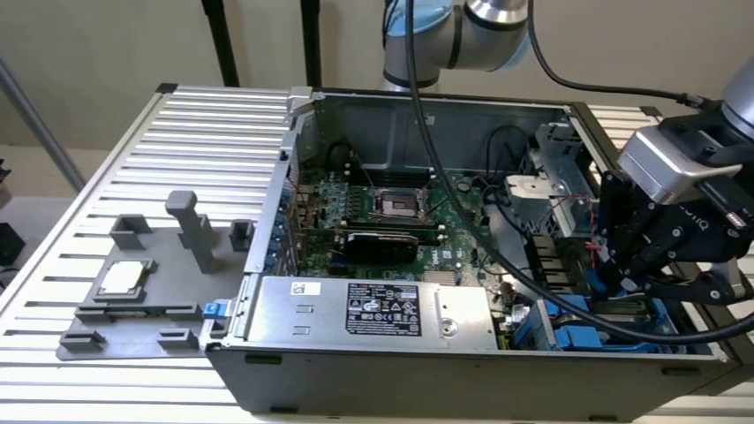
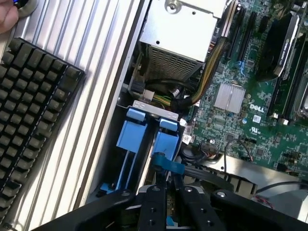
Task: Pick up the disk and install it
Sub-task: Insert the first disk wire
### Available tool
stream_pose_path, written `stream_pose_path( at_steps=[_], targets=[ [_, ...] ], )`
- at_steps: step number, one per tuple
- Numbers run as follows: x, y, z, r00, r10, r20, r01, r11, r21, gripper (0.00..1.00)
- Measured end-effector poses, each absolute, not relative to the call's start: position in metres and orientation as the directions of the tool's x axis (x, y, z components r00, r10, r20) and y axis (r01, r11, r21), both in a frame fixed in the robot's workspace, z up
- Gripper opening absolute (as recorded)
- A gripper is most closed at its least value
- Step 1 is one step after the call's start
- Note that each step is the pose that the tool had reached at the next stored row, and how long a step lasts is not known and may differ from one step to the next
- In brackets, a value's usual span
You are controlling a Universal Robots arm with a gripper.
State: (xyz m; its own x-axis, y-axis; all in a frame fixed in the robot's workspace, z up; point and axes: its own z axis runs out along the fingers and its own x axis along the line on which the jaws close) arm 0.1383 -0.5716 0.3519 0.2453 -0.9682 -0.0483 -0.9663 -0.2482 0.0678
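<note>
Slatted aluminium bench (image 1: 200, 124) carries an open computer case (image 1: 389, 389) lying on its side. At lower right of the exterior view, the end effector (image 1: 615, 281) is down at the blue drive cage (image 2: 130, 139). Its fingers (image 2: 160, 192) are clenched narrow on a blue-railed edge, judged to be the disk (image 2: 169, 164), standing edge-on at the bay. Pickup is complete; full seating appears outstanding.

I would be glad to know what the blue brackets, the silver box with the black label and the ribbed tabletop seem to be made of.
Blue brackets: probably moulded plastic, with an even colour and a soft sheen. Silver box with the black label: sheet metal, with a dull bare finish and folded edges. Ribbed tabletop: likely aluminium, pale satin with straight extruded grooves.
</note>
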Motion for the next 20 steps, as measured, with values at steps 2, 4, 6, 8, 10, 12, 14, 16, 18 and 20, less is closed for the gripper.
stream_pose_path(
  at_steps=[2, 4, 6, 8, 10, 12, 14, 16, 18, 20],
  targets=[
    [0.1383, -0.5716, 0.3519, 0.212, -0.976, -0.048, -0.974, -0.215, 0.068, 0.16],
    [0.1383, -0.5716, 0.3519, 0.179, -0.983, -0.048, -0.981, -0.182, 0.068, 0.16],
    [0.1383, -0.5716, 0.3517, 0.145, -0.988, -0.048, -0.987, -0.148, 0.068, 0.16],
    [0.1383, -0.5716, 0.3512, 0.11, -0.993, -0.048, -0.991, -0.113, 0.068, 0.16],
    [0.1383, -0.5716, 0.3504, 0.076, -0.996, -0.048, -0.995, -0.079, 0.068, 0.16],
    [0.1383, -0.5716, 0.349, 0.048, -0.998, -0.048, -0.996, -0.051, 0.068, 0.16],
    [0.1383, -0.5719, 0.347, 0.027, -0.998, -0.048, -0.997, -0.03, 0.068, 0.16],
    [0.1383, -0.5723, 0.3454, 0.012, -0.999, -0.048, -0.998, -0.015, 0.067, 0.16],
    [0.1383, -0.5728, 0.3442, 0.0, -0.999, -0.048, -0.998, -0.003, 0.067, 0.16],
    [0.1392, -0.5733, 0.344, -0.007, -0.999, -0.048, -0.998, 0.003, 0.067, 0.16]
  ],
)
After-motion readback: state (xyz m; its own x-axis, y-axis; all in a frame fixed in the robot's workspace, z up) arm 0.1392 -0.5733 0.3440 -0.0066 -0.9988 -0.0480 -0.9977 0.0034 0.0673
